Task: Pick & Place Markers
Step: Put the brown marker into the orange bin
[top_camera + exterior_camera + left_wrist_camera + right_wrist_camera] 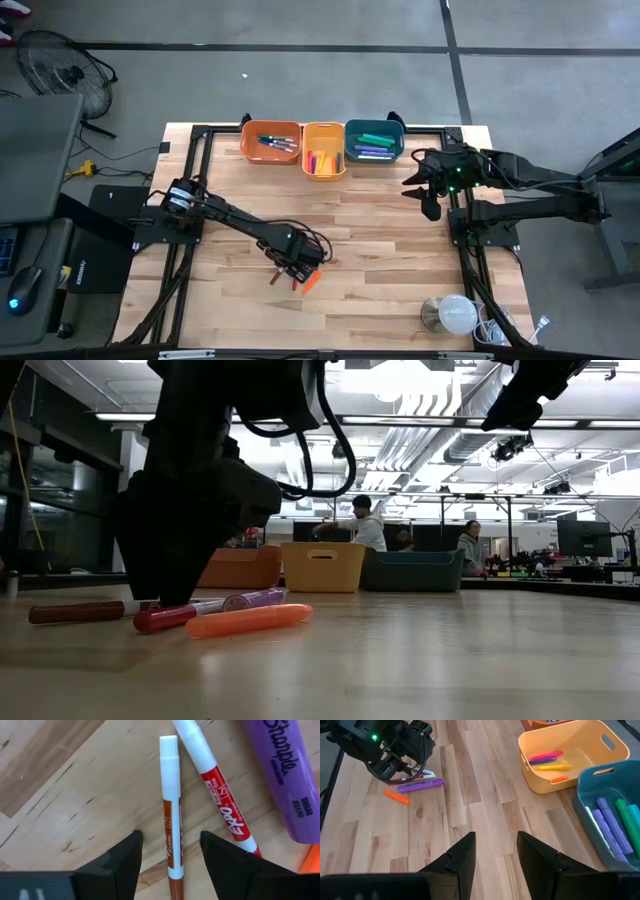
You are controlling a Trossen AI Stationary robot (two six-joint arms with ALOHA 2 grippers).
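Note:
Several markers lie flat on the table near its front middle. They are a brown-and-white one (170,805), a red-and-white Expo (220,795), a purple Sharpie (287,775) and an orange one (250,620). My left gripper (171,837) points down over them, low above the wood and open. Its two fingers stand on either side of the brown-and-white marker without touching it. My right gripper (496,855) hangs open and empty, high at the table's right side (430,195). More markers lie inside the three bins at the far edge.
An orange bin (271,124), a yellow bin (323,126) and a teal bin (374,123) stand side by side at the far edge. A white-and-silver round object (450,314) sits at the front right corner. People sit beyond the table in the low view.

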